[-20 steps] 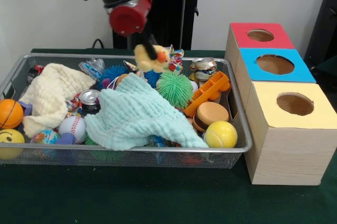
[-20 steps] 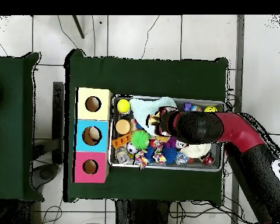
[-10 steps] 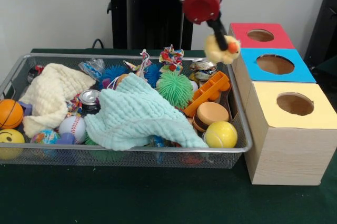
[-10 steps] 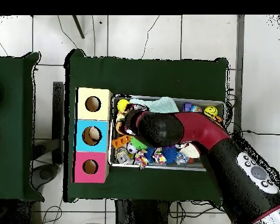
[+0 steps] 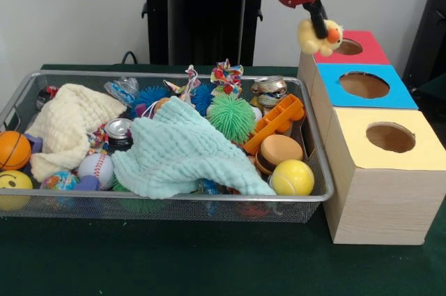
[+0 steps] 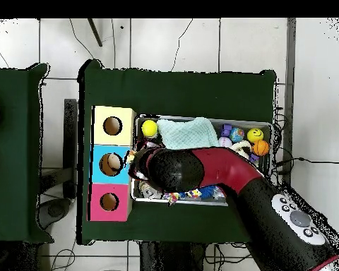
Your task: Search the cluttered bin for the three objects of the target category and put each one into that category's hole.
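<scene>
Carrying the yellow plush duck [image 5: 318,35] pinched in our pincer [image 5: 320,24], we hold it aloft just beside the blue-topped box [image 5: 362,51], whose hole [image 5: 346,47] lies slightly to the picture's right, beyond the wire bin [image 5: 317,170].

Yellow plush duck [image 5: 317,35], orange beak

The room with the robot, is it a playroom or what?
Probably a robot test lab: a robot arm holds a yellow plush duck over wooden boxes with coloured holes, beside a wire bin of toys on a green table.
</scene>
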Motion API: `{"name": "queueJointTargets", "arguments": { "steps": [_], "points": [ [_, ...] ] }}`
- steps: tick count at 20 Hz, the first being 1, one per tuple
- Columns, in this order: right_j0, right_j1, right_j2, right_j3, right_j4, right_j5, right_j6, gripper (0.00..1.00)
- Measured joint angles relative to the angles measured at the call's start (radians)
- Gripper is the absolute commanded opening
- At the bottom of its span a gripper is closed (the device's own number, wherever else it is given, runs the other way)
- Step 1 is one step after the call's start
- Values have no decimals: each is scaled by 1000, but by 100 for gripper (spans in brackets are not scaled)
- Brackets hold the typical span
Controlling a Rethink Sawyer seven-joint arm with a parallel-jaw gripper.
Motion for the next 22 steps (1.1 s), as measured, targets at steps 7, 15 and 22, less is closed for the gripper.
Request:
{"name": "queueJointTargets", "arguments": {
  "steps": [7,15,22],
  "points": [
    [47,-42,-58,79,1,-8,0,0],
    [144,-64,-132,148,38,-84,41,0],
    [244,-79,-191,179,86,-163,141,0]
  ]
}}
